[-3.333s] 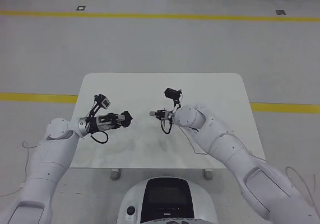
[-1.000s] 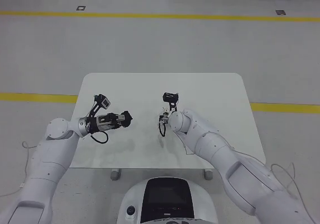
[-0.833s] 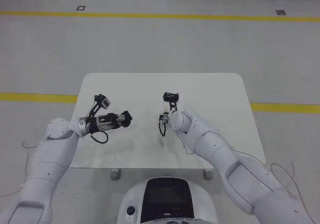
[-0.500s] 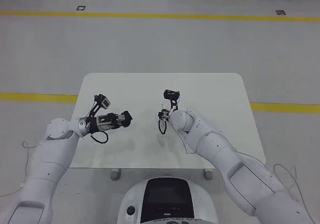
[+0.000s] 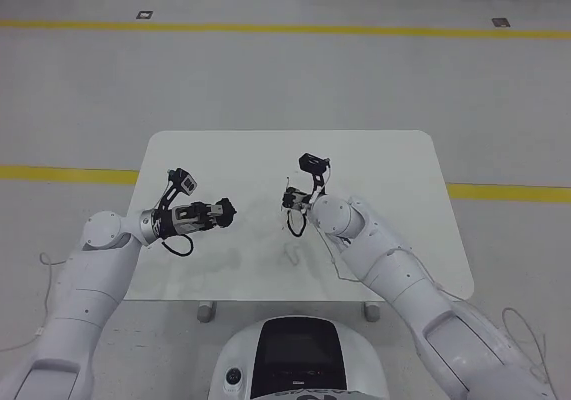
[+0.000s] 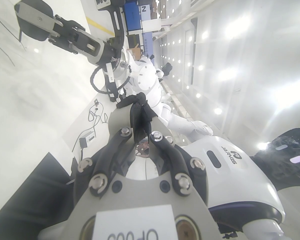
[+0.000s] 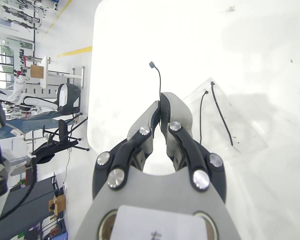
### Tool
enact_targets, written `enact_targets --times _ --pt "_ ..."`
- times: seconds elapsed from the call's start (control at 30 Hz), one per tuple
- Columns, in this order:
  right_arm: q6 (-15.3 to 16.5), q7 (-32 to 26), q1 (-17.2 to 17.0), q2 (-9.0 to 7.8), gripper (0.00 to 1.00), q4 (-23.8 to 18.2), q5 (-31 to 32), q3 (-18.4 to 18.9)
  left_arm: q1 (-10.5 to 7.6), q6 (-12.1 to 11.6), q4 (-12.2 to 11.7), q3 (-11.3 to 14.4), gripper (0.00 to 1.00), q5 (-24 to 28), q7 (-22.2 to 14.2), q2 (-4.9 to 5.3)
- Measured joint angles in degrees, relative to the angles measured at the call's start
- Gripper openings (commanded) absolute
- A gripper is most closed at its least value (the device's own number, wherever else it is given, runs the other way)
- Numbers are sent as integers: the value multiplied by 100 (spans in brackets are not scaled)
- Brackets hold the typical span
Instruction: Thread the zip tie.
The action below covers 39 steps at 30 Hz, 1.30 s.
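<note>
My right gripper (image 7: 160,96) is shut on a thin black zip tie (image 7: 159,81), whose small square head sticks out beyond the fingertips. From above, this gripper (image 5: 289,198) hangs over the middle of the white table (image 5: 385,165). My left gripper (image 5: 227,210) hangs a short way to its left, pointing toward it, the two apart. In the left wrist view its black fingers (image 6: 140,116) are pressed together with nothing visible between them, and the right gripper (image 6: 21,9) shows farther off.
A clear plastic sheet (image 7: 242,131) lies on the table beside the right gripper, with two spare black zip ties (image 7: 221,111) (image 7: 201,116) on it. The table's rounded corner and edge (image 7: 92,51) lie farther out.
The right gripper has turned at the wrist and shifted slightly toward the far side of the table, and has closed on the zip tie. The left arm has kept still.
</note>
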<state>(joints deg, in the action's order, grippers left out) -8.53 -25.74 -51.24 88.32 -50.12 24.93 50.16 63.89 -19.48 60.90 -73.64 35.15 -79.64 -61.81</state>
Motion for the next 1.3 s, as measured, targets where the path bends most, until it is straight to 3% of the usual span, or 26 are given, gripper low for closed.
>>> enact_targets --times 0.8,0.93,1.17,1.3 --pt "22 35 -25 -3 0 -37 17 5 0 0 0 0 0 0 0 0" --pt "345 563 -381 -66 0 -523 82 148 0 0 0 0 0 0 0 0" --pt "1278 1238 -1390 -291 0 -2003 343 578 0 0 0 0 0 0 0 0" --pt "1484 1413 -1786 -351 0 -2516 379 701 0 0 0 0 0 0 0 0"
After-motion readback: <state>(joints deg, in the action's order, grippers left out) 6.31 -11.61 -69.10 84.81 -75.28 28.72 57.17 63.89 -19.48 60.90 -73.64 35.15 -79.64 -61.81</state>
